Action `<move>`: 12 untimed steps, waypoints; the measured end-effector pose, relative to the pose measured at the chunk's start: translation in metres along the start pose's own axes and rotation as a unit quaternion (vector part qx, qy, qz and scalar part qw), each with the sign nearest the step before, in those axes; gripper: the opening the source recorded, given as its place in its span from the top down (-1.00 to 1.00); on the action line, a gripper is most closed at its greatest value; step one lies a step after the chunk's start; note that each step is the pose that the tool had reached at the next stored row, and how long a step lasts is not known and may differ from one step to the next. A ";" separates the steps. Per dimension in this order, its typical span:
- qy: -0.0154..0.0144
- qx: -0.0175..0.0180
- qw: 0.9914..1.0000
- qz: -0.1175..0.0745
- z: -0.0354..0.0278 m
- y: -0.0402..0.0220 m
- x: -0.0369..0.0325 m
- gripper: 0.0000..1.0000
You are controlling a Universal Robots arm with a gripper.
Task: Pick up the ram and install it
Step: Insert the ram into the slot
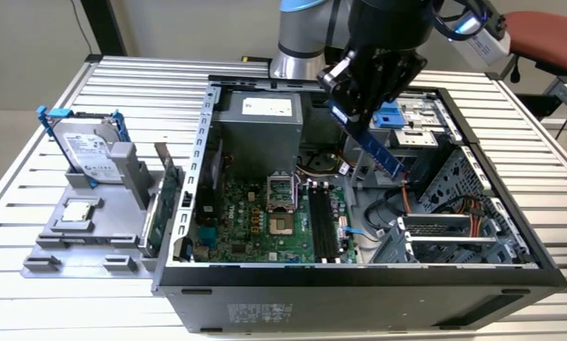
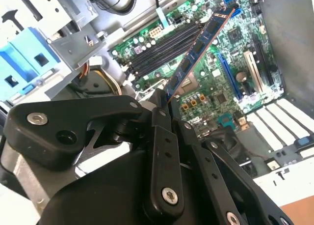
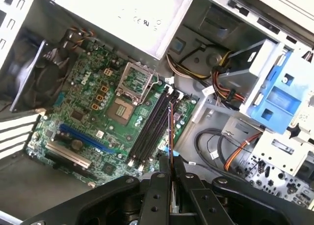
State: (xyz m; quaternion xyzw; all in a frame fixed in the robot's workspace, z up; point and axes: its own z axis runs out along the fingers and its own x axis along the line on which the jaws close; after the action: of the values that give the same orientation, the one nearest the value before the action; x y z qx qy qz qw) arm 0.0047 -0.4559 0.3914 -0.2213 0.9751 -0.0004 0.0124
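Exterior view: arm bent down over the motherboard (image 1: 263,234), tool (image 1: 348,106) clamped on the ram (image 1: 374,145), held slanting above it. Second wrist view shows its broad face; first wrist view, its thin edge.

Exterior view: raised station off arm, angled down onto open computer case (image 1: 359,291) on slatted table (image 1: 18,312). Moderate distance, whole case in frame.

First wrist view: behind gripper (image 3: 170,161), sighting past it into case. Motherboard (image 3: 88,102) close below, ram (image 3: 171,131) edge-on.

Second wrist view: tighter on gripper linkage, looking from another side. Ram broadside, motherboard beyond.

Shared by all three: motherboard, memory slots (image 3: 152,126), blue drive cage (image 3: 279,92).
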 end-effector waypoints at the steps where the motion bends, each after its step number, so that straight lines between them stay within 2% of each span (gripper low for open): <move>1: 0.000 0.000 1.000 0.006 0.0000 0.0000 0.0000 1.00; 6: 0.000 0.001 0.999 0.034 0.0001 0.0000 0.0000 1.00; 12: 0.000 0.002 0.998 0.069 0.0002 0.0000 0.0000 1.00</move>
State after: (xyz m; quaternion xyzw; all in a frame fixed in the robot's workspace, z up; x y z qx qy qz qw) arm 0.0047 -0.4560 0.3911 -0.1539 0.9880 -0.0013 0.0123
